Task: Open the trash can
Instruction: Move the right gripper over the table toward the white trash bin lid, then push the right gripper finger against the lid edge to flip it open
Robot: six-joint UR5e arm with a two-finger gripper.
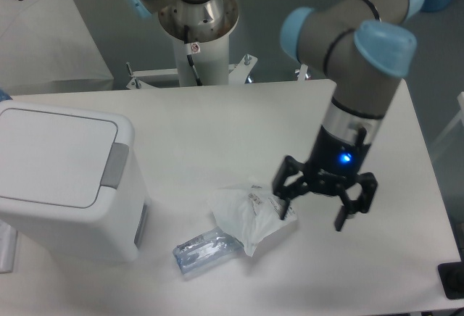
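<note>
The trash can (pixel 61 178) is a large white boxy bin at the left of the table, its flat lid down and a grey push tab (pixel 114 165) on its right edge. My gripper (pixel 313 211) hangs open over the table's right half, well to the right of the can. Nothing sits between its fingers. Its left finger is just above the right edge of a small white plastic bag (pixel 252 217).
A clear wrapped packet (pixel 205 249) lies in front of the white bag. The arm's base column (pixel 196 33) stands behind the table. A dark object (pixel 453 280) sits at the table's front right corner.
</note>
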